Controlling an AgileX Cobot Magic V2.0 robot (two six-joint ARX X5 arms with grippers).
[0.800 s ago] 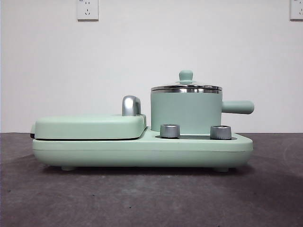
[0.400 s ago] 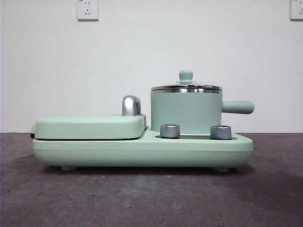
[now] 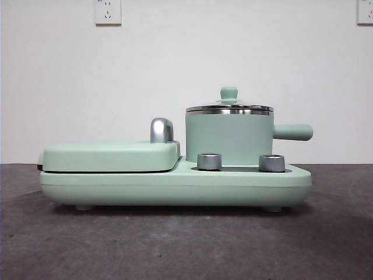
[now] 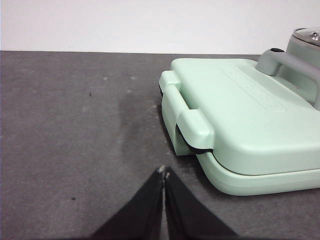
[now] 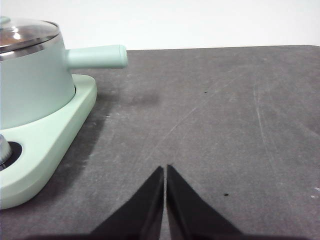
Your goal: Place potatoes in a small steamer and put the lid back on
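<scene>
The small steamer is a mint-green pot with a stubby side handle. It stands on the right half of a mint-green cooker base. The glass lid with its green knob sits on the pot. The steamer also shows in the right wrist view, with the lid on it. The potato is not in view. My left gripper is shut and empty over the table beside the cooker's griddle end. My right gripper is shut and empty over the table beside the pot's handle.
A flat mint-green griddle cover with a chrome handle fills the cooker's left half; it also shows in the left wrist view. Two steel dials sit on the base front. The dark table lies all around.
</scene>
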